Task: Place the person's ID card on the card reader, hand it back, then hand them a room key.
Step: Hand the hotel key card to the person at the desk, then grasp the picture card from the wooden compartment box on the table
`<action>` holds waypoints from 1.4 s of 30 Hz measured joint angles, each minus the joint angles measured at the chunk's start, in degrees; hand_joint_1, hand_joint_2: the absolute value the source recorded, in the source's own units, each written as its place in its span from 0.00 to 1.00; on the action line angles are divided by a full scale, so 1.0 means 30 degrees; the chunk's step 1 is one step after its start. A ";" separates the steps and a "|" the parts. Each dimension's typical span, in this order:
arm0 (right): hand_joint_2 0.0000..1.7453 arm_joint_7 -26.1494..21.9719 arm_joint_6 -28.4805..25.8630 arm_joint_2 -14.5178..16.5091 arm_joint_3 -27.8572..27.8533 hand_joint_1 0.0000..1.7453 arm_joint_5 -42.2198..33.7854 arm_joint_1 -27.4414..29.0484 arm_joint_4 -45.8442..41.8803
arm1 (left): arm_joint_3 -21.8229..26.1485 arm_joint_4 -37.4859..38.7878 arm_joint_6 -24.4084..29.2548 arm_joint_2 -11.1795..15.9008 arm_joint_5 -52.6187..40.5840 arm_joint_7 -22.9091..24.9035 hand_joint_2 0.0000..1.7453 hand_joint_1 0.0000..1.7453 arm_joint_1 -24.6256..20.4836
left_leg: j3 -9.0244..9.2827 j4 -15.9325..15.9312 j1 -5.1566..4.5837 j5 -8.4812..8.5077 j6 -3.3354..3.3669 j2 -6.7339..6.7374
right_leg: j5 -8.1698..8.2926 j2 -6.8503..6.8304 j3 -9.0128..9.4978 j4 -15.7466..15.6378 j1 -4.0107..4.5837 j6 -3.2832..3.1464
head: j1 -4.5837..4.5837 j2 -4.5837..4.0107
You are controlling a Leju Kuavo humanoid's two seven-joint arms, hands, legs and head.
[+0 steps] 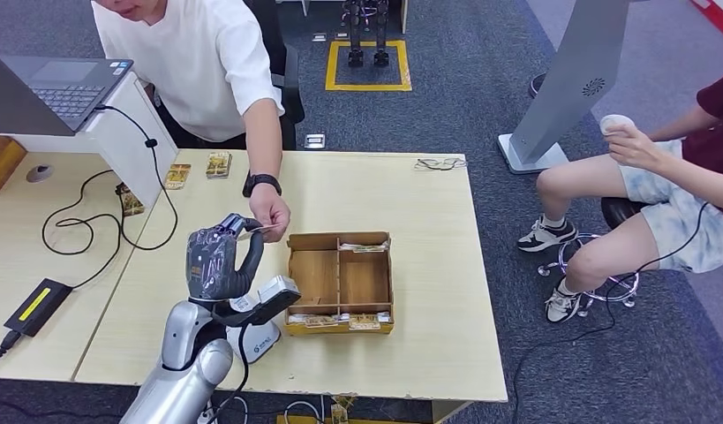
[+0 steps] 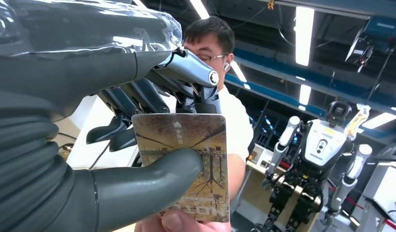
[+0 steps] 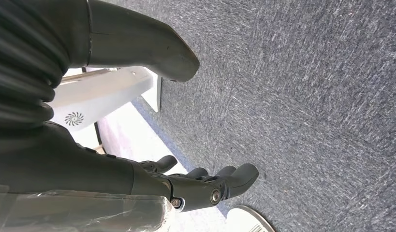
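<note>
I have the left hand (image 1: 218,258) raised above the pale wooden desk (image 1: 428,291), holding a brown card printed with a tree-and-roots pattern (image 2: 188,162). In the left wrist view its thick grey thumb presses across the card's face and the darker fingers (image 2: 138,94) back it from behind, so the card stands flat-on to the person in the white T-shirt (image 1: 199,62). That is why I hold it high and outward: it sits where they can reach it without leaning over the box.

The person's hand (image 1: 269,212), with a black watch at the wrist, is already at the card; their thumb tip (image 2: 172,221) touches its far edge, so both of us have hold of it at once. I cannot tell from the print alone whether this is the ID card or the room key, though it resembles the cards lying along the front of the open cardboard tray with compartments (image 1: 340,281), which I judge to be the key stock.

A white rounded device (image 1: 256,343), probably the card reader, sits on the desk just below my forearm.

My right hand (image 3: 196,186) hangs over the grey carpet, fingers loosely apart and holding nothing; it has no part in this step.

Next I should slacken the thumb only once their pull is firm, or the card drops onto the desk.
</note>
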 joint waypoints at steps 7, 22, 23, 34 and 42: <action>1.00 -0.0027 0.0011 0.0000 0.0000 0.00 0.0000 0.0018 0.0002 | 0.0000 -0.0147 -0.0153 -0.0084 -0.0033 0.0000 1.00 1.00 -0.0082 | -0.0002 0.0000 0.0000 0.0000 0.0000 0.0000 | -0.0001 0.0001 -0.0003 0.0000 0.0000 0.0000 | 0.0000 0.0000; 1.00 0.0102 0.0007 0.0000 0.0000 0.00 0.0000 0.0029 0.0027 | 0.0000 -0.0149 -0.0279 -0.0116 0.0270 -0.0246 1.00 0.00 -0.0104 | -0.0004 0.0000 0.0000 -0.0001 0.0000 0.0000 | -0.0001 0.0000 -0.0004 0.0000 0.0000 0.0000 | 0.0000 0.0000; 1.00 0.0102 0.0007 0.0002 0.0000 0.00 0.0000 0.0030 0.0029 | 0.0000 -0.0149 -0.0271 -0.0118 0.0321 -0.0295 1.00 0.00 -0.0104 | -0.0004 0.0000 0.0000 -0.0001 0.0000 0.0000 | -0.0001 0.0000 -0.0004 0.0000 0.0000 0.0000 | 0.0000 0.0000; 1.00 0.0075 0.0022 0.0035 -0.0004 0.00 -0.0018 0.0040 0.0077 | 0.0000 -0.0275 -0.0082 -0.0111 0.0885 -0.0680 1.00 0.00 0.0077 | -0.0010 0.0000 0.0000 -0.0001 0.0000 -0.0001 | -0.0001 -0.0001 -0.0004 0.0000 0.0000 0.0000 | 0.0000 0.0000; 1.00 -0.0113 0.0018 0.0144 -0.0188 0.00 -0.0286 0.0140 0.0109 | -0.0005 -0.2109 -0.0384 0.0319 0.2905 -0.2925 1.00 0.00 0.1260 | -0.0016 -0.0001 0.0000 -0.0003 0.0001 -0.0001 | -0.0006 -0.0004 -0.0009 0.0000 0.0000 0.0000 | 0.0000 0.0000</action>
